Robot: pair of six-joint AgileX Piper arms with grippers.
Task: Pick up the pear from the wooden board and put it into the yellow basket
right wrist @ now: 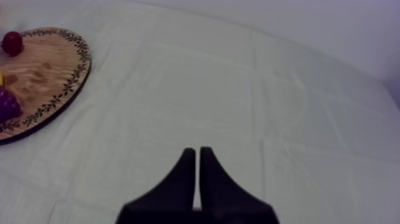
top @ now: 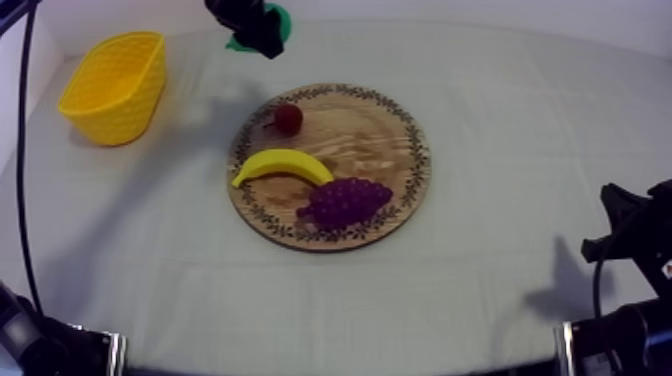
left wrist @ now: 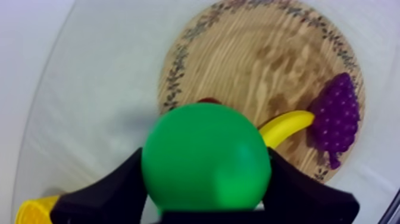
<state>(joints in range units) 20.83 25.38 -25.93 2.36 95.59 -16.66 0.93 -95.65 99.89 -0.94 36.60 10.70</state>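
The green pear (left wrist: 205,158) is held in the air by my left gripper (top: 255,30), which is shut on it, a black finger (left wrist: 113,190) on each side. In the top view the pear (top: 281,20) peeks out behind the gripper, beyond the far rim of the round wooden board (top: 370,130) and right of the yellow basket (top: 115,85). In the left wrist view the board (left wrist: 262,59) lies below the pear and a corner of the basket (left wrist: 33,211) shows beside one finger. My right gripper (right wrist: 197,161) is shut on nothing, raised over the table's right side (top: 625,225).
On the board lie a banana (top: 283,165), a bunch of grapes (top: 345,203) and a small red fruit (top: 288,119). Bare cloth stretches between board and basket. From the right wrist, the board's edge (right wrist: 47,65) lies far off.
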